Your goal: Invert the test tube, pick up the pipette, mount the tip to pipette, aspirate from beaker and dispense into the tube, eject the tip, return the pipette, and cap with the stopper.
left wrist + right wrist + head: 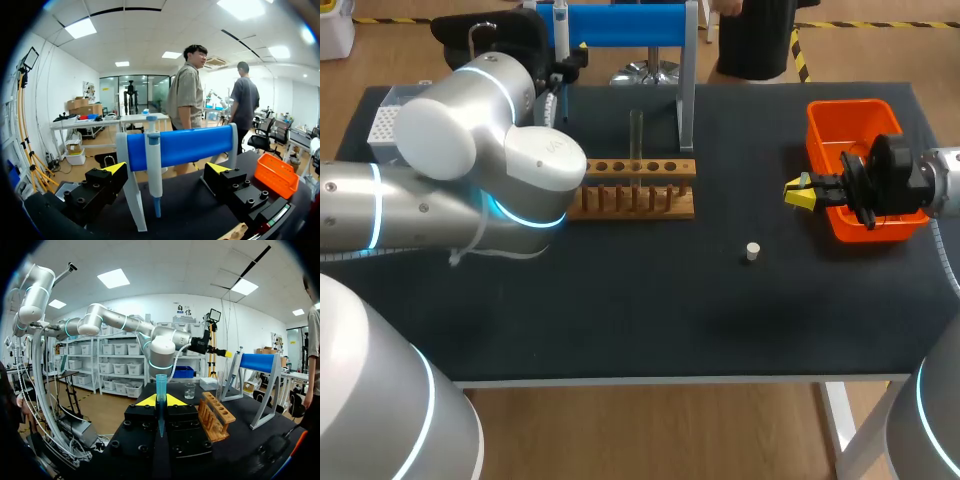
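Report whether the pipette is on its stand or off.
On. The pipette hangs upright from the stand; the left gripper sits open around it, fingers apart on either side, neither touching it.

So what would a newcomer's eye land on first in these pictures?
The bulky left arm fills the left of the table, the left pincer open and facing the pipette hanging on the blue stand. At the right the orange bin stands out, with the right pincer by it shut on a blue tip. A wooden rack stands mid-table.
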Motion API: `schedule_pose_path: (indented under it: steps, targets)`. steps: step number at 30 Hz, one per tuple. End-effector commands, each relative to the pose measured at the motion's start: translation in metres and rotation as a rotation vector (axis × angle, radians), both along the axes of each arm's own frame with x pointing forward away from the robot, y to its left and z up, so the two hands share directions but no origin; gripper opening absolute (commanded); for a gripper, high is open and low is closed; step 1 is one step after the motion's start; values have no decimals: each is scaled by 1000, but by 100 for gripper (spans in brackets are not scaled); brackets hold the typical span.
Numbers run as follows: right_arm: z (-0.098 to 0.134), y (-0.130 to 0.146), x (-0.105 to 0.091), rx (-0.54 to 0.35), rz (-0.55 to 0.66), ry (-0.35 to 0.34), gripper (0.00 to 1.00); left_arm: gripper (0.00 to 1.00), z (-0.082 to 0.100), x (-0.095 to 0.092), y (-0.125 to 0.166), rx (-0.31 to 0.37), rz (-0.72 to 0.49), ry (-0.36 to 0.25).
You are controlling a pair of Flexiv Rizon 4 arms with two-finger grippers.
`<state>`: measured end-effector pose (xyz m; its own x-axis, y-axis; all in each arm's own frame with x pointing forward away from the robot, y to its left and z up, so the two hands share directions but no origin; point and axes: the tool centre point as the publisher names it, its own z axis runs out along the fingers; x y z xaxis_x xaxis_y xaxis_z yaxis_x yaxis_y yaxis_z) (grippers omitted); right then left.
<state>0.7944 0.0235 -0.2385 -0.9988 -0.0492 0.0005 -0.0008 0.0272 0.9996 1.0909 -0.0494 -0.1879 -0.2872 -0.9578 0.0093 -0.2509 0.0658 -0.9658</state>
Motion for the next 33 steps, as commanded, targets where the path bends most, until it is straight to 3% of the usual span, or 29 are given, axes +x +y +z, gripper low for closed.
schedule_pose_path:
  steps: [1,5,16,23,33]
  targets:
    - [1,0,-1,-3,-3,-1,0,100,-7,12,-1,-7,-7,-6]
    - [1,0,-1,-3,-3,-1,0,94,-9,19,-2,-9,-12,1]
    - [1,0,-1,-3,-3,-1,0,95,-11,37,0,-3,-16,11]
    - [1,0,-1,-3,-3,-1,0,84,-13,47,2,-5,-9,12]
    - [1,0,-1,-3,-3,-1,0,81,-13,59,-3,8,28,20]
